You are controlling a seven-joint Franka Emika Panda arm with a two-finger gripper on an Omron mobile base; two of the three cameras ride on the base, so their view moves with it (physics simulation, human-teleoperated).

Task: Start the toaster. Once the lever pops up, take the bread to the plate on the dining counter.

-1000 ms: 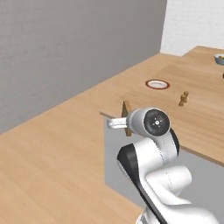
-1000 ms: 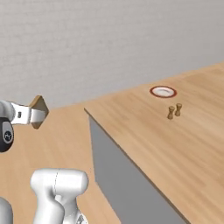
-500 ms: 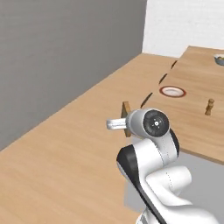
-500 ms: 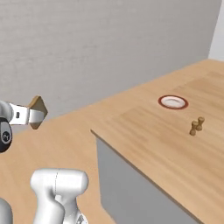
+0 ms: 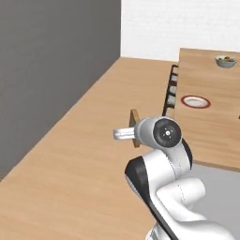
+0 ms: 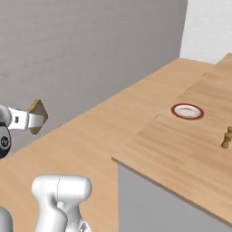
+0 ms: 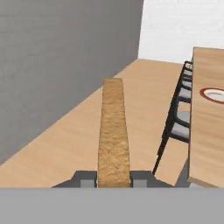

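My gripper (image 5: 130, 134) is shut on the bread (image 5: 135, 126), a thin tan slice with a brown crust, held out in front of the arm above the wooden floor. From the right side the bread (image 6: 37, 116) sticks out of the gripper (image 6: 31, 121) at the far left. Seen along the hand, the bread (image 7: 113, 131) stands edge-on between the two fingertips (image 7: 83, 177). The plate (image 5: 195, 101), red-brown rimmed with a white centre, lies on the dining counter (image 5: 211, 126) ahead and to the right, also plate (image 6: 187, 110) and plate (image 7: 215, 94). The toaster is out of view.
Dark chairs (image 7: 180, 114) stand along the dining counter's left side, between the hand and the plate. A bowl (image 5: 226, 61) sits at the counter's far end. A small wooden shaker (image 6: 226, 137) stands near the plate. A grey wall (image 5: 47, 70) runs along the left.
The whole picture has shifted, so the base has driven and turned. The counter and plate now lie further right in the left base view. The gripper keeps the bread as before.
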